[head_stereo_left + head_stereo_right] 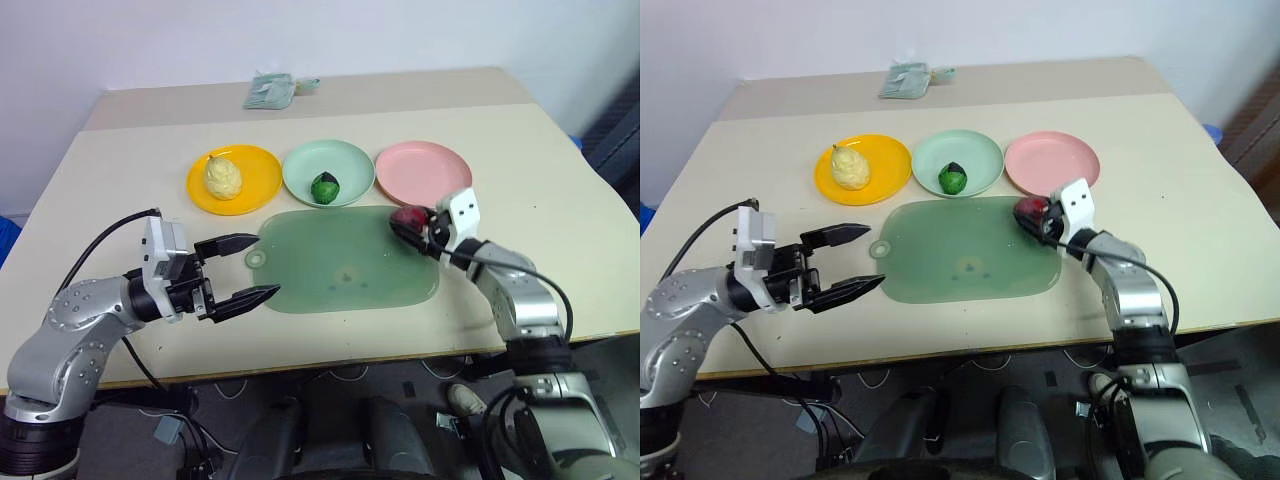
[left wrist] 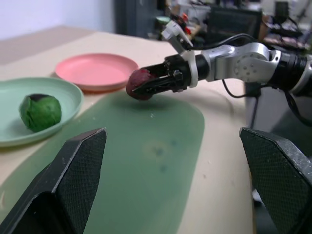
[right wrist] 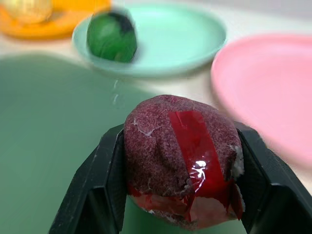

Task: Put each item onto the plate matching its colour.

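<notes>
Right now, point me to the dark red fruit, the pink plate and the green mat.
dark red fruit (image 3: 178, 158), right wrist view, its front face.
pink plate (image 1: 423, 170), left eye view, bare centre.
green mat (image 1: 345, 265), left eye view, bare middle.

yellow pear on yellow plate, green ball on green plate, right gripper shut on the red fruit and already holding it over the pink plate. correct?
Not quite. The right gripper is shut on the dark red fruit, but the left eye view shows it over the corner of the green mat, short of the pink plate. The pear on the yellow plate and the green ball on the green plate are right.
</notes>
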`<state>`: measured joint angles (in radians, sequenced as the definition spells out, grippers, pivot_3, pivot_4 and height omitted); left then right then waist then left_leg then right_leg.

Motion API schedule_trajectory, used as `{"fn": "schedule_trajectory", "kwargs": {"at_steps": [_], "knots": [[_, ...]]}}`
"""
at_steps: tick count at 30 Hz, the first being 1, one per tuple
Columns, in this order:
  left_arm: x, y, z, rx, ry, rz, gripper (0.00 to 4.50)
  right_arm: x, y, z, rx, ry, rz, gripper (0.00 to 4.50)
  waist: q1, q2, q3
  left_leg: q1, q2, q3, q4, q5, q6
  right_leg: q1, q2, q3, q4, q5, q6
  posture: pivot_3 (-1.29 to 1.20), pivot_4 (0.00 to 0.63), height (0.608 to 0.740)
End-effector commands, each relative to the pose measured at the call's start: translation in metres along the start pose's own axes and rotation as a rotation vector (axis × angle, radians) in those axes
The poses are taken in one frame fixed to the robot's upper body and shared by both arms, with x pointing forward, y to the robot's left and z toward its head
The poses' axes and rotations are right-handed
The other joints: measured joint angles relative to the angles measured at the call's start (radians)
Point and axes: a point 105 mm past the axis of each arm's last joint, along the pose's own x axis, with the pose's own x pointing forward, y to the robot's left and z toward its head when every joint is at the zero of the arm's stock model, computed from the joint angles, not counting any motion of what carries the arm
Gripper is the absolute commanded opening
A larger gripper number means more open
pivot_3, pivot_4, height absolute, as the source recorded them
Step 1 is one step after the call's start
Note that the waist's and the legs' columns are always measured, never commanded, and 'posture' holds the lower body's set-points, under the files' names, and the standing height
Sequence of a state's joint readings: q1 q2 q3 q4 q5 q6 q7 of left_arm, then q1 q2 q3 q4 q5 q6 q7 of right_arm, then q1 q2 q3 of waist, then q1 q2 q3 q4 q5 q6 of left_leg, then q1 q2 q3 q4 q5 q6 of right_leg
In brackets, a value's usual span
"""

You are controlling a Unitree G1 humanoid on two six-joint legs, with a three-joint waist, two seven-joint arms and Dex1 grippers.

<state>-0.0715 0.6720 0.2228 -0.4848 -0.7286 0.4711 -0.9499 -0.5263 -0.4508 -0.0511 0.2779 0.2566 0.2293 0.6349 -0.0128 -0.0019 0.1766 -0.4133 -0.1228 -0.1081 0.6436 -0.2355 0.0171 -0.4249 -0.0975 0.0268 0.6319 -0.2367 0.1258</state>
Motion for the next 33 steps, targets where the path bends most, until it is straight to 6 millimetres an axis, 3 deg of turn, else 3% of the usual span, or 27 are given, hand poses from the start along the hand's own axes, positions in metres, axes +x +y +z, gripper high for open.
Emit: {"fn": "schedule_trajectory", "kwargs": {"at_steps": [1, 7, 12, 17, 22, 27, 30, 33], "knots": [[0.008, -0.001, 0.010, 0.036, -0.042, 0.093, 4.50, 0.018, -0.037, 0.030, -0.049, -0.070, -0.130, 2.17, -0.001, 0.000, 0.000, 0.000, 0.000, 0.000, 0.000, 0.000, 0.000, 0.000, 0.000, 0.000, 0.000, 0.000, 0.000, 0.00, 0.150, 0.740], [0.016, 0.011, 0.011, 0.070, -0.026, 0.288, 4.50, 0.041, -0.073, 0.035, -0.030, -0.038, -0.284, 2.17, 0.002, 0.000, 0.000, 0.000, 0.000, 0.000, -0.002, 0.004, -0.006, 0.000, 0.000, 0.000, -0.001, 0.000, 0.000, 0.00, 0.150, 0.740], [0.014, 0.019, 0.007, 0.097, 0.001, 0.407, 4.50, 0.051, -0.078, 0.035, -0.022, 0.005, -0.351, 2.17, -0.005, 0.000, 0.000, 0.000, 0.000, 0.001, -0.002, 0.004, -0.006, 0.000, 0.000, 0.000, -0.001, 0.000, 0.000, 0.00, 0.150, 0.740], [0.008, 0.022, 0.005, 0.101, 0.011, 0.482, 4.50, 0.056, -0.076, 0.039, -0.041, 0.007, -0.372, 4.45, -0.007, 0.000, 0.000, 0.000, 0.000, 0.001, -0.003, 0.004, -0.006, -0.001, 0.000, 0.001, -0.001, 0.000, 0.000, 0.00, 0.150, 0.740], [0.005, 0.023, 0.002, 0.118, 0.020, 0.496, 4.50, 0.054, -0.081, 0.054, -0.012, -0.072, -0.380, 4.45, -0.004, 0.000, 0.000, 0.000, 0.000, 0.001, -0.003, 0.004, -0.006, -0.001, 0.000, 0.001, -0.001, 0.000, 0.000, 0.00, 0.150, 0.740], [-0.001, 0.032, -0.003, 0.112, 0.016, 0.545, 4.50, 0.043, -0.078, 0.070, -0.040, -0.180, -0.250, 4.45, -0.005, 0.000, 0.000, 0.000, 0.000, 0.001, -0.003, 0.004, -0.006, -0.001, 0.000, 0.001, -0.001, 0.000, 0.000, 0.00, 0.150, 0.740], [-0.003, 0.034, -0.007, 0.103, 0.020, 0.547, 4.50, 0.034, -0.068, 0.070, -0.065, -0.211, -0.152, 4.45, -0.002, 0.000, 0.000, 0.000, 0.000, 0.000, -0.003, 0.004, -0.006, -0.001, 0.001, 0.000, -0.001, 0.000, 0.000, 0.00, 0.150, 0.740], [-0.005, 0.039, -0.013, 0.127, 0.037, 0.541, 4.50, 0.008, -0.050, 0.063, -0.124, -0.221, -0.042, 4.45, 0.005, 0.000, 0.000, 0.000, 0.000, -0.001, -0.003, 0.004, -0.006, 0.000, 0.000, 0.000, -0.002, 0.000, 0.000, 0.00, 0.150, 0.740]]}}
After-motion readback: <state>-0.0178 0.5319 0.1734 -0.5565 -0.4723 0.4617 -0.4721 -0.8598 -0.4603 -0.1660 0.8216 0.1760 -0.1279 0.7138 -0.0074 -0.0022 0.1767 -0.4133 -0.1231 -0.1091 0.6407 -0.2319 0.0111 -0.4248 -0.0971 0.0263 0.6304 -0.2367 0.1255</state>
